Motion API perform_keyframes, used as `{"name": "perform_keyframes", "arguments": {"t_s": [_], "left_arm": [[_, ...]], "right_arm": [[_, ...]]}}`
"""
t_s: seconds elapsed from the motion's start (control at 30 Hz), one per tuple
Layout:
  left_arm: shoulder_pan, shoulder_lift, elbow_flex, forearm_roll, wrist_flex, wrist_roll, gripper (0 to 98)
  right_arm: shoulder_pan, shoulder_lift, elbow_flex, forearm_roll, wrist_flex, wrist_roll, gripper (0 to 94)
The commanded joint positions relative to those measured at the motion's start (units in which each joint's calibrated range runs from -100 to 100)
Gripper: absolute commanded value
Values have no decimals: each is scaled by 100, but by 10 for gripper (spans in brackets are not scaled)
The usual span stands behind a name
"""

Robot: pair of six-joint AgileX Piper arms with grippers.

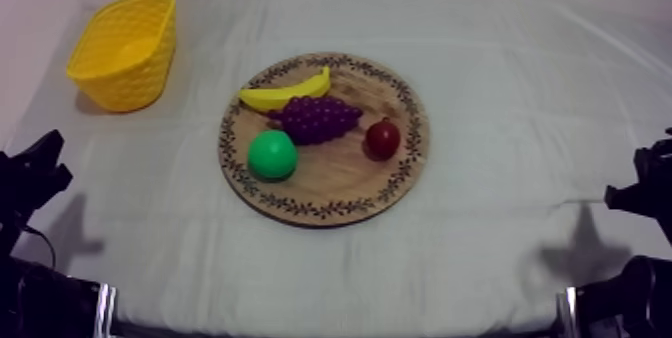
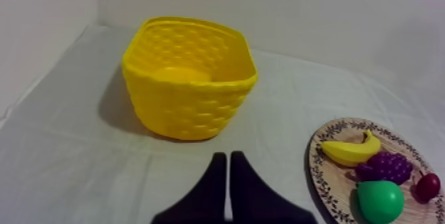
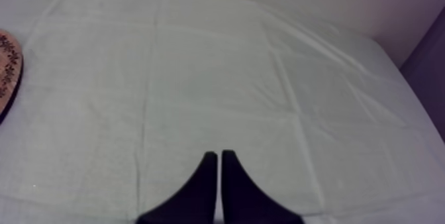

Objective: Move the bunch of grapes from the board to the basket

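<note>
The bunch of grapes (image 1: 318, 118) lies on the wooden board (image 1: 335, 177), just beside the banana (image 1: 290, 90), well apart from the yellow basket (image 1: 130, 72). Left gripper (image 2: 228, 155) and right gripper (image 3: 219, 154): 2 narrow wedges, fingers together, gripping nothing.

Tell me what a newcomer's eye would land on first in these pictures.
The bright yellow basket stands out first, at the far left corner of the table. Next comes the board in the middle. On it, purple grapes lie with a banana on their far side, a green pear at their near left and a small red fruit to their right.
</note>
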Motion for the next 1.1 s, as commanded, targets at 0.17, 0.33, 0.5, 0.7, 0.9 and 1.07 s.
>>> {"name": "perform_keyframes", "arguments": {"t_s": [0.17,0.33,0.5,0.7,0.9,1.07], "left_arm": [[1,0,2,-1,4,-1,0],[72,0,2,-1,4,-21,0],[540,0,2,-1,4,-33,0],[1081,0,-10,0,4,34,0],[1275,353,-159,-6,442,-51,1],[1379,1048,-355,116,652,-834,0]], "right_arm": [[-1,1,-5,-1,-2,0,3],[-1,1,-5,-1,-2,0,3],[-1,1,-5,-1,-2,0,3],[-1,1,-5,-1,-2,0,3],[-1,1,-5,-1,-2,0,3],[-1,1,-5,-1,-2,0,3]]}}
